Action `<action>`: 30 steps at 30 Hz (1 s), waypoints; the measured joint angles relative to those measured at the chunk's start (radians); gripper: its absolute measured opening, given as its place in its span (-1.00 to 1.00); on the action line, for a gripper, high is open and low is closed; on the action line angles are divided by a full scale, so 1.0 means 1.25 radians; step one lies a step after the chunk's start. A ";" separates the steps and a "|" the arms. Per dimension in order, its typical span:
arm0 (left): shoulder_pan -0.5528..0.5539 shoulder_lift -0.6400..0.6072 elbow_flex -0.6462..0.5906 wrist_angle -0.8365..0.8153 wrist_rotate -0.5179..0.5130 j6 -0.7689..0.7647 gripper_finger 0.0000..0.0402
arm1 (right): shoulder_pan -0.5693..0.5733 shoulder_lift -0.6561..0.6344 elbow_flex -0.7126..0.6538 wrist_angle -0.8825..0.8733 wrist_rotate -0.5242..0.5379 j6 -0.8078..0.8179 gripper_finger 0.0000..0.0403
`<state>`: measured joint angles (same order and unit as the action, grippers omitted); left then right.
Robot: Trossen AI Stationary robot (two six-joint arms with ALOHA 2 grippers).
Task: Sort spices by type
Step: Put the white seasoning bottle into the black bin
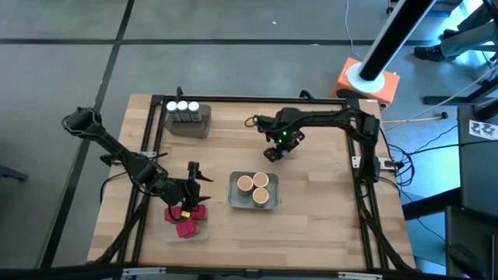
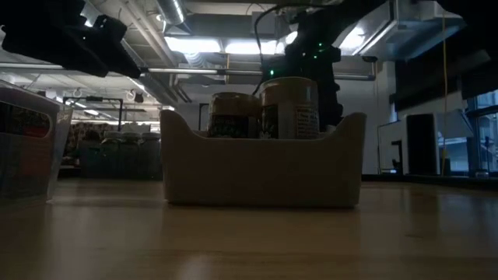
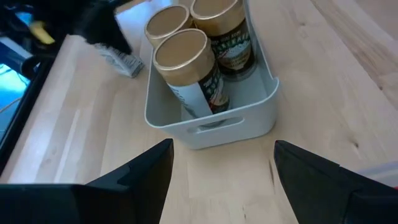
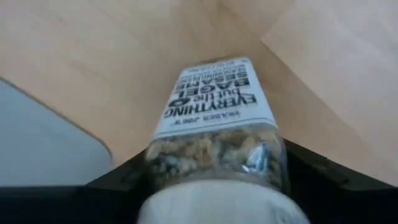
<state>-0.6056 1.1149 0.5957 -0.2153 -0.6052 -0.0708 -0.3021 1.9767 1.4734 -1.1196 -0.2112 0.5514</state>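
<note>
Close against the lens in the right wrist view: a white-capped jar [image 4: 214, 137] of bagel seasoning, clamped in the right tool [image 4: 217, 180] above the bare counter [image 4: 93, 56].

Seen from the left wrist: left tool [image 3: 224, 168] spread wide and empty, facing three tan-lidded jars [image 3: 186, 56] in a white tray [image 3: 211, 124].

From overhead: right tool [image 1: 272, 153] mid-counter, well apart from the grey tray [image 1: 204, 124] holding three more white-capped jars [image 1: 182, 106]. Four of that type in all, three tan-lidded. Red boxes [image 1: 187, 222] just beside the left tool [image 1: 194, 180], at least two, exact count hidden.

At counter level: white tray and two visible tan lids, a clear tray [image 2: 54, 148] at the edge.

Best handled, by this reading: carry level to the grey tray, lower upright into its free end, release only once seated.
</note>
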 joint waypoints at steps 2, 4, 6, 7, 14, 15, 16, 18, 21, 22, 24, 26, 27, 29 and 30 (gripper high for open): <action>0.000 0.000 0.000 -0.001 0.000 0.004 0.31 | -0.001 -0.005 0.004 0.032 0.008 -0.008 0.29; 0.000 0.000 0.000 0.000 0.000 0.005 0.31 | -0.001 -0.005 0.004 0.039 0.008 -0.015 0.29; 0.001 0.000 0.000 -0.001 0.000 0.006 0.31 | 0.000 -0.005 0.003 0.040 0.008 -0.030 0.29; 0.001 0.000 0.000 -0.001 0.000 0.006 0.31 | 0.000 -0.005 0.004 0.042 0.008 -0.036 0.29; 0.017 0.000 0.000 0.001 0.000 0.015 0.31 | 0.008 -0.007 0.091 -0.078 0.031 -0.071 0.27; 0.022 0.000 0.000 0.001 0.000 0.013 0.31 | 0.013 -0.007 0.107 -0.100 0.053 -0.076 0.27; 0.028 0.000 0.000 0.001 0.000 0.007 0.31 | 0.019 -0.007 0.122 -0.120 0.079 -0.086 0.27; 0.042 0.000 0.000 0.001 0.000 0.006 0.31 | 0.034 -0.008 0.149 -0.170 0.124 -0.095 0.27; 0.066 0.000 0.000 0.001 0.008 0.006 0.31 | 0.057 -0.018 0.169 -0.231 0.141 -0.109 0.27; 0.076 0.000 0.000 0.002 0.024 0.007 0.31 | 0.066 -0.025 0.170 -0.237 0.141 -0.110 0.27; 0.098 0.000 0.000 0.012 0.061 0.018 0.31 | 0.079 -0.050 0.171 -0.235 0.141 -0.111 0.27; 0.121 0.000 0.000 0.035 0.094 0.033 0.31 | 0.099 -0.073 0.171 -0.237 0.141 -0.111 0.27; 0.135 0.000 0.000 0.046 0.107 0.044 0.31 | 0.109 -0.086 0.170 -0.241 0.146 -0.110 0.27; 0.167 0.000 0.000 0.069 0.126 0.065 0.31 | 0.135 -0.126 0.155 -0.228 0.166 -0.109 0.27; 0.185 0.000 0.000 0.084 0.139 0.075 0.31 | 0.148 -0.150 0.143 -0.218 0.177 -0.105 0.27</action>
<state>-0.3742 1.1152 0.5957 -0.1099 -0.4320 0.0228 -0.1174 1.7898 1.6524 -1.3919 0.0099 0.4208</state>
